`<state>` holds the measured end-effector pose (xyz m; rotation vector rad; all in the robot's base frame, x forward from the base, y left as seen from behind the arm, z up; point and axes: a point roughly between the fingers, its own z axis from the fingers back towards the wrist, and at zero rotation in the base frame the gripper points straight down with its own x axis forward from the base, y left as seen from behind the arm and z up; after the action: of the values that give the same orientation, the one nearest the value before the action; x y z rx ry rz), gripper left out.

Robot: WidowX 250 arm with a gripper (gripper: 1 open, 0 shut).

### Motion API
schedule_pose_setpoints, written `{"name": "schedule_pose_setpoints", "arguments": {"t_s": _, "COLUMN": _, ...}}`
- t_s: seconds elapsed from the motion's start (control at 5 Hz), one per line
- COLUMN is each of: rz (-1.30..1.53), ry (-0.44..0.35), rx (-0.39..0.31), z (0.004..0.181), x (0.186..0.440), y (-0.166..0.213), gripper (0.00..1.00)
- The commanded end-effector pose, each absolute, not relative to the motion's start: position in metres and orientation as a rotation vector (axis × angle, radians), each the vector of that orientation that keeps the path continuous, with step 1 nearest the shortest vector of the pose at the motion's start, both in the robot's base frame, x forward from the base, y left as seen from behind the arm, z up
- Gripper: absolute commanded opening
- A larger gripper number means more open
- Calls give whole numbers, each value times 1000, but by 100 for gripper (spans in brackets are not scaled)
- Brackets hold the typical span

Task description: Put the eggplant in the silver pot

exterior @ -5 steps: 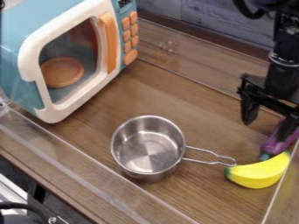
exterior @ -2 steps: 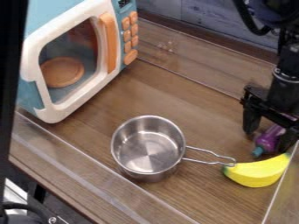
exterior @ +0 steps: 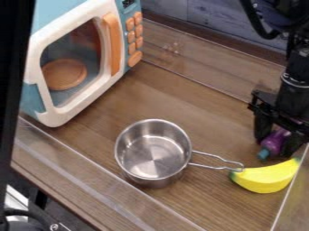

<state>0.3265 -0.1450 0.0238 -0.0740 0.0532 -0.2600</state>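
The black claw (exterior: 280,129), open a moment ago, now clenches the small purple toy eggplant (exterior: 279,142) beside the yellow banana (exterior: 268,176), so lifting toward the empty shiny steel pot (exterior: 154,152) can follow.

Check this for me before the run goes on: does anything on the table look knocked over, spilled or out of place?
Nothing stands out. The silver pot sits upright and empty, the banana lies by its handle, the toy microwave stands square, and the gripper is down over the eggplant.
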Motion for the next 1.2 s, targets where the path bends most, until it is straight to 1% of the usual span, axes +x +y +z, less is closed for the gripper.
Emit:
{"name": "schedule_pose_setpoints", "arguments": {"t_s": 0.0, "rz": -257, "ry": 11, "rx": -76, "z": 42, "x": 329, "y": -148, "gripper": 0}}
{"name": "schedule_pose_setpoints", "arguments": {"t_s": 0.4, "rz": -220, "ry": -15, "rx": -63, "z": 67, "x": 321, "y": -144, "gripper": 0}}
{"name": "schedule_pose_setpoints", "arguments": {"t_s": 0.6, "rz": -175, "ry": -95, "rx": -46, "z": 110, "x": 311, "y": -139, "gripper": 0}}
{"name": "schedule_pose_setpoints", "arguments": {"t_s": 0.8, "rz": -104, "ry": -147, "rx": -29, "z": 147, "x": 297, "y": -124, "gripper": 0}}
{"name": "schedule_pose_setpoints", "arguments": {"t_s": 1.0, "rz": -13, "ry": -170, "rx": -16, "z": 168, "x": 278, "y": -103, "gripper": 0}}
